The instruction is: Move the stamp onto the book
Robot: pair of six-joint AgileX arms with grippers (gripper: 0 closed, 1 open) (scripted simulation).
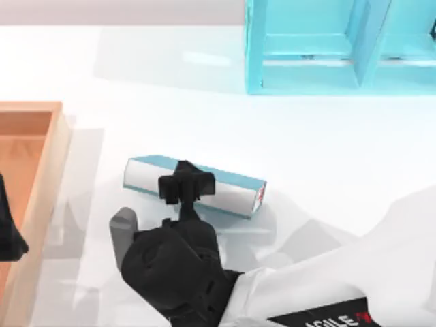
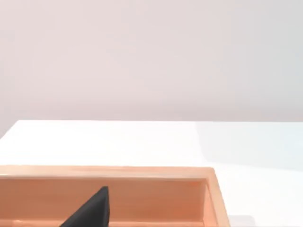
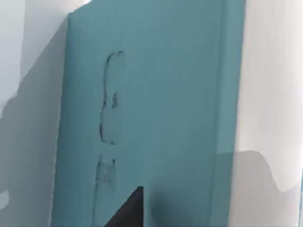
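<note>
My right claw hovers directly over the teal book, centre-left of frame; grip state unclear.

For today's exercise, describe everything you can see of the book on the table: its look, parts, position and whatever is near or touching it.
The book lies on the white table, a little left of centre, its long side running slightly slantwise across the top view. It has a plain teal-blue cover, pale page edges along the near side and a small red mark at its right end. The right wrist view shows the cover close up, with faint dark outline marks. The right gripper hangs over its left part; contact cannot be judged.
</note>
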